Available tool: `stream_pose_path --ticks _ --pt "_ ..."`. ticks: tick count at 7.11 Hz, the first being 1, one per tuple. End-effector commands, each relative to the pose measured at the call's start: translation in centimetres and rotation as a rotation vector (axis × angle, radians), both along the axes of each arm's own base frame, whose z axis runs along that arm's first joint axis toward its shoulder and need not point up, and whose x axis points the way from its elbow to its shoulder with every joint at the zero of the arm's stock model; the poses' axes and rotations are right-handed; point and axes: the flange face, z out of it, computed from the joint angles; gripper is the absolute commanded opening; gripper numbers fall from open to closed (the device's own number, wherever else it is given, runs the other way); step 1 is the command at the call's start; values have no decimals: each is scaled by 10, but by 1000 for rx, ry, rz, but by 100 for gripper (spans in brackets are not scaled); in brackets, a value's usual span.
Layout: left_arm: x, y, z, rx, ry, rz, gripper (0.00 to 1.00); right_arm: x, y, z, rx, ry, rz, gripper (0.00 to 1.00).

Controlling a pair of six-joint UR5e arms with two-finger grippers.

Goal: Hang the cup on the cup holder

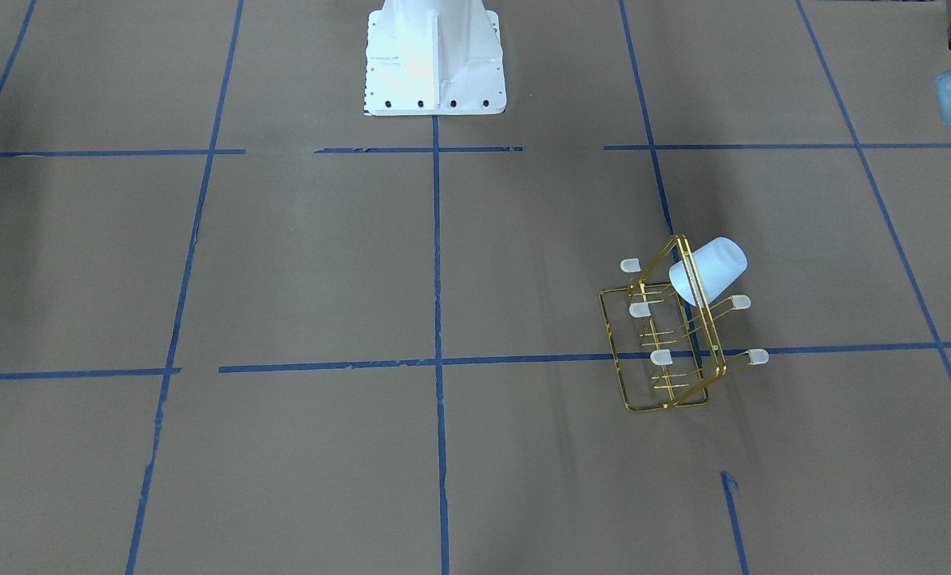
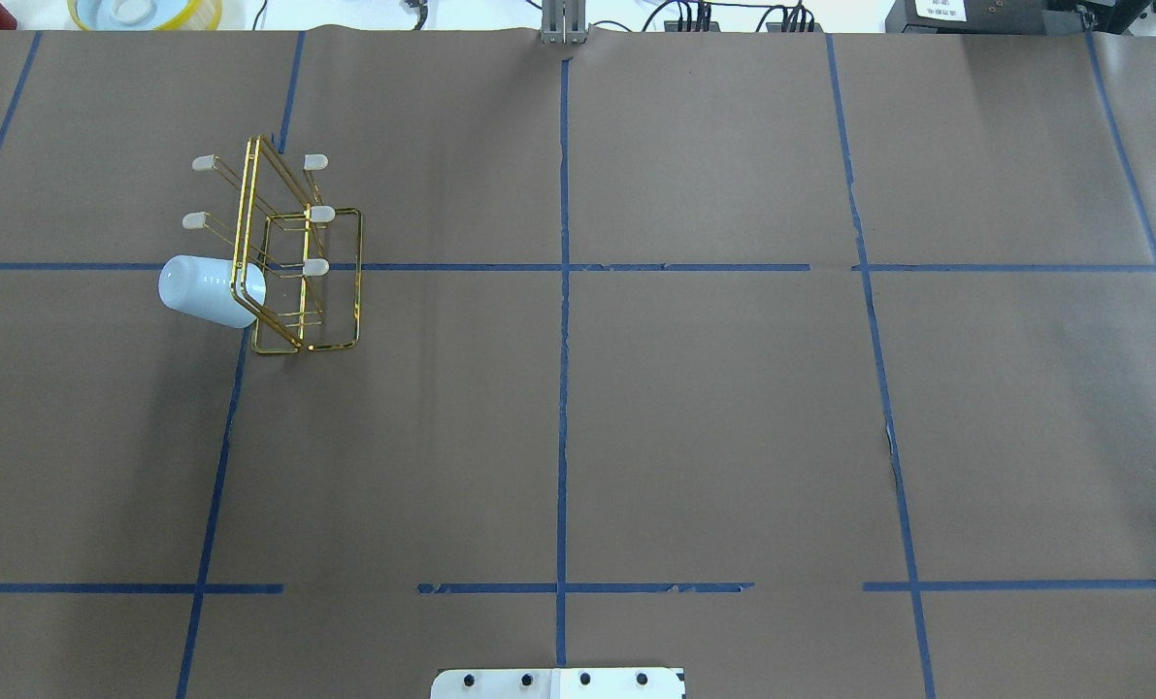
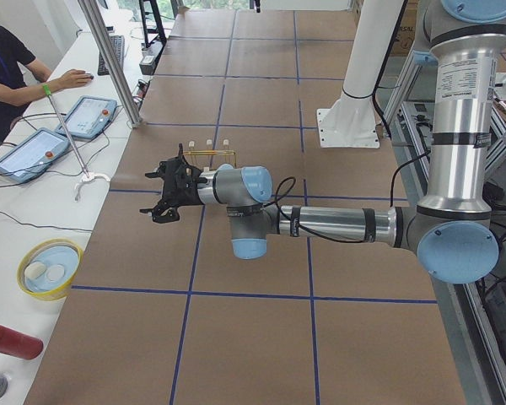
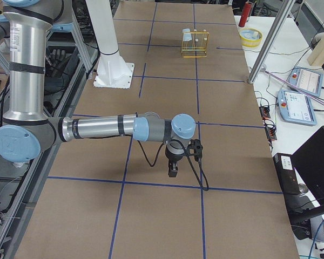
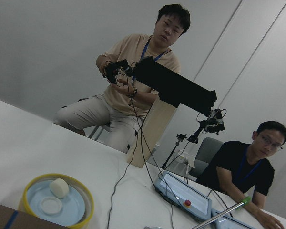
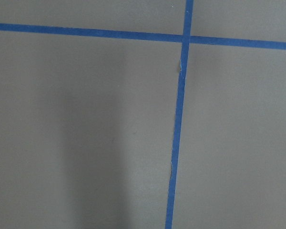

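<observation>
In the front-facing view the cup [image 1: 708, 271] hangs tilted at the 1 o'clock corner of the cup holder [image 1: 661, 357], closed end pointing outward, and the rack stands at about 4 o'clock on the table [image 1: 283, 263]. Overhead, the pair sits at the table's 10 o'clock, with the cup at the rack's 8 o'clock (no arm reaches into this view). From the left end the left gripper [image 3: 162, 194] hangs near the rack, and from the right end the right gripper [image 4: 174, 172] points down well apart from it; the left pincer is open, but I cannot tell whether the right one is released or clenched.
</observation>
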Motion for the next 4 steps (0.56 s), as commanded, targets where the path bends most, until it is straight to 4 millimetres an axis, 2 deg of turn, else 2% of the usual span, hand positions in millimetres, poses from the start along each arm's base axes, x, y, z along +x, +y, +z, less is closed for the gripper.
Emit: stream_pose_path --ticks 1,3,4 --pt "-9 -13 -1 -189 -212 78 100 0 0 0 0 0 0 100" --pt "-9 -19 -1 -342 -330 254 100 0 0 0 0 0 0 100" --pt "-13 -19 9 -408 -411 354 100 0 0 0 1 0 0 100"
